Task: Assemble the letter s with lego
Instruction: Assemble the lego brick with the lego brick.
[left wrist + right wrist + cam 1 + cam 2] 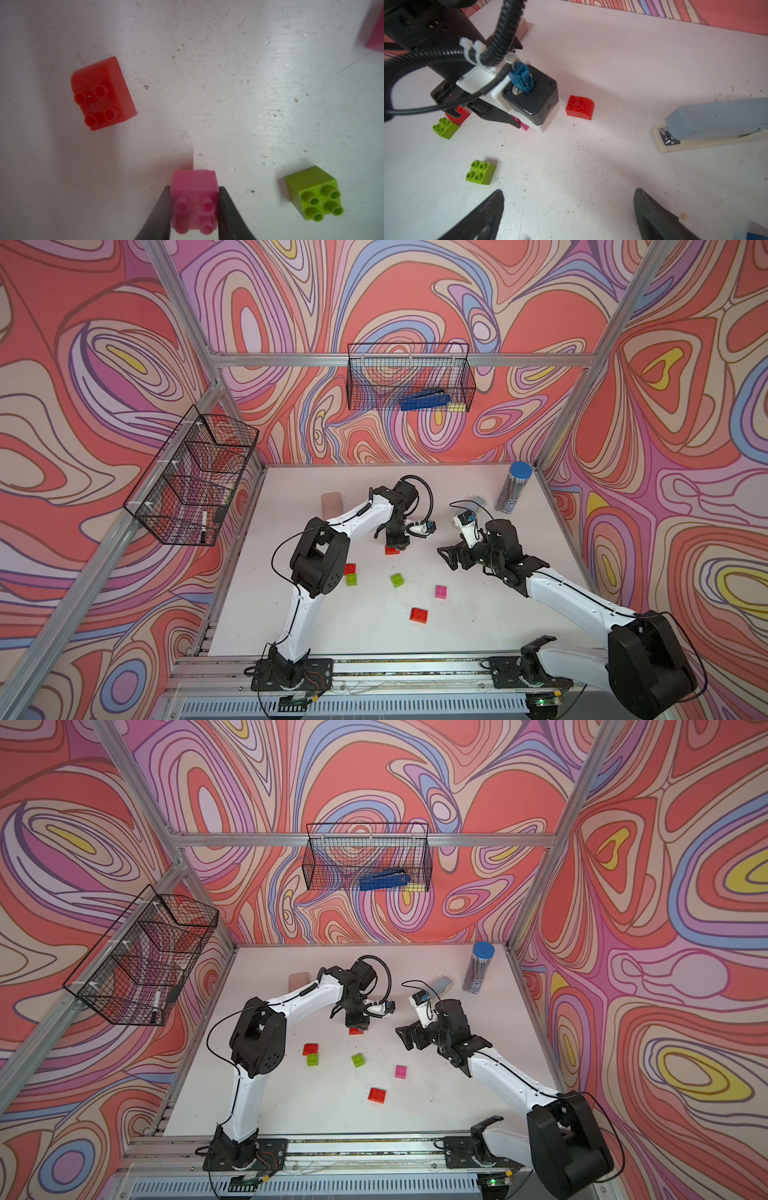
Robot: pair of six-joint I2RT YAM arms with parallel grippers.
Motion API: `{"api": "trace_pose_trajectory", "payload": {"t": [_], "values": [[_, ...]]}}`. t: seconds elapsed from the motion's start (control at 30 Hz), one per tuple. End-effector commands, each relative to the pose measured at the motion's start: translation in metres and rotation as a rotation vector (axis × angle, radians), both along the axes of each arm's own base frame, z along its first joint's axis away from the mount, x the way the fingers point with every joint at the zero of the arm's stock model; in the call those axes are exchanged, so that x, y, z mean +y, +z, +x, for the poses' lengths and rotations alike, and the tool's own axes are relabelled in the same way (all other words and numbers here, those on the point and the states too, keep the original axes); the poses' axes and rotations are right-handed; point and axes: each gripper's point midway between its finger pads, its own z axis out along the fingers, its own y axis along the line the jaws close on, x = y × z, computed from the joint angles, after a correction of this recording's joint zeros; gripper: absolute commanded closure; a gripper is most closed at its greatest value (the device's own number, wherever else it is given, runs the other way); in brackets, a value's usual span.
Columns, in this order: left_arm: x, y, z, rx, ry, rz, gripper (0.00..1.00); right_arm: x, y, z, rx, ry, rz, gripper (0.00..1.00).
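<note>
Pink brick mostly hidden under left gripper; red brick behind gripper partly covered; stapler, well apart from gripper, cut off at rt-wrist view edge.

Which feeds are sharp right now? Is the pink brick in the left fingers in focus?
Left wrist view: the pink brick, in the left gripper, is soft, too near the lens; the red brick is sharp. Right wrist view: the right gripper has blurred fingers; the stapler is clear. Both top views: a lime green brick is tiny.

A pale stapler lies near the blue-capped tube of pencils.
</note>
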Motion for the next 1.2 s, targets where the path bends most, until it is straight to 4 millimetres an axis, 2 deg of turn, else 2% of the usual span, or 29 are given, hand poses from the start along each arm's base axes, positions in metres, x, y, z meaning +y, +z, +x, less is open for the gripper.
{"api": "trace_pose_trajectory", "payload": {"t": [0.0,0.27,0.43,0.87,1.17], "values": [[0.006,-0.016,-0.004,0.042,-0.006,0.021,0.75,0.003,0.003,0.002,-0.006,0.01,-0.001,0.02],[0.013,-0.023,-0.004,0.045,0.002,0.05,0.75,0.002,0.002,0.0,-0.004,0.009,-0.002,0.02],[0.01,-0.025,-0.006,0.052,0.006,0.024,0.75,0.004,0.005,0.0,-0.004,0.018,0.005,0.02],[0.015,-0.048,-0.009,0.093,0.016,0.073,0.76,0.007,0.011,-0.004,-0.009,0.033,0.034,0.02],[0.013,-0.054,-0.007,0.106,0.045,0.075,0.76,0.011,0.013,-0.003,-0.01,0.053,0.048,0.01]]}}
